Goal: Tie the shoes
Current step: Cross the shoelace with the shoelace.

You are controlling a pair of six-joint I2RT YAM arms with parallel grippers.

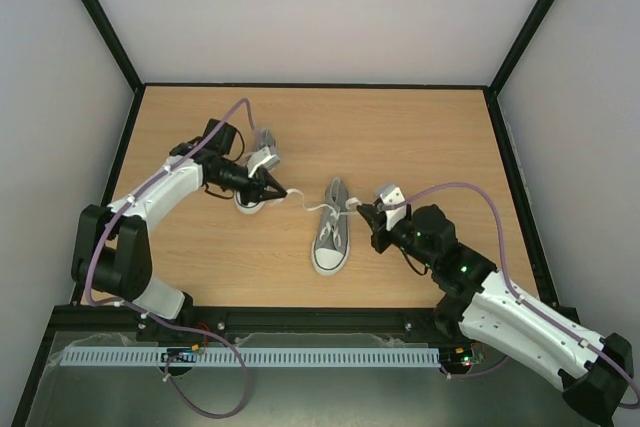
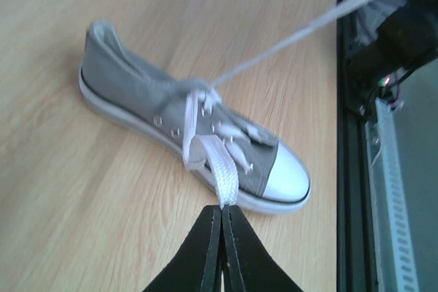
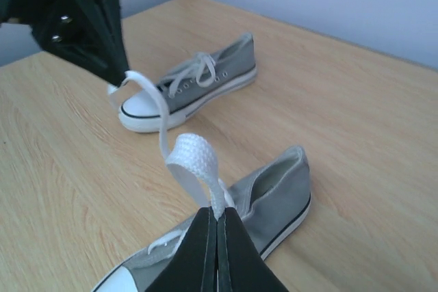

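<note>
Left gripper (image 1: pixel 283 193): pinched tight on one end of the white flat shoelace (image 1: pixel 308 204).
Right gripper (image 1: pixel 361 209): pinched tight on its other end.
Small grey canvas sneaker (image 1: pixel 331 237): centre of the wooden table (image 1: pixel 430 147), toe toward 6 o'clock.
Second grey sneaker (image 1: pixel 250 204): at its 9 o'clock.

Two grey canvas sneakers with white soles and toe caps stand upright on the worktop. The centre sneaker (image 1: pixel 331 232) points its toe at the near edge, its white lace (image 1: pixel 308 203) drawn out to both sides. The second sneaker (image 1: pixel 250 204) sits just left, partly hidden.
</note>
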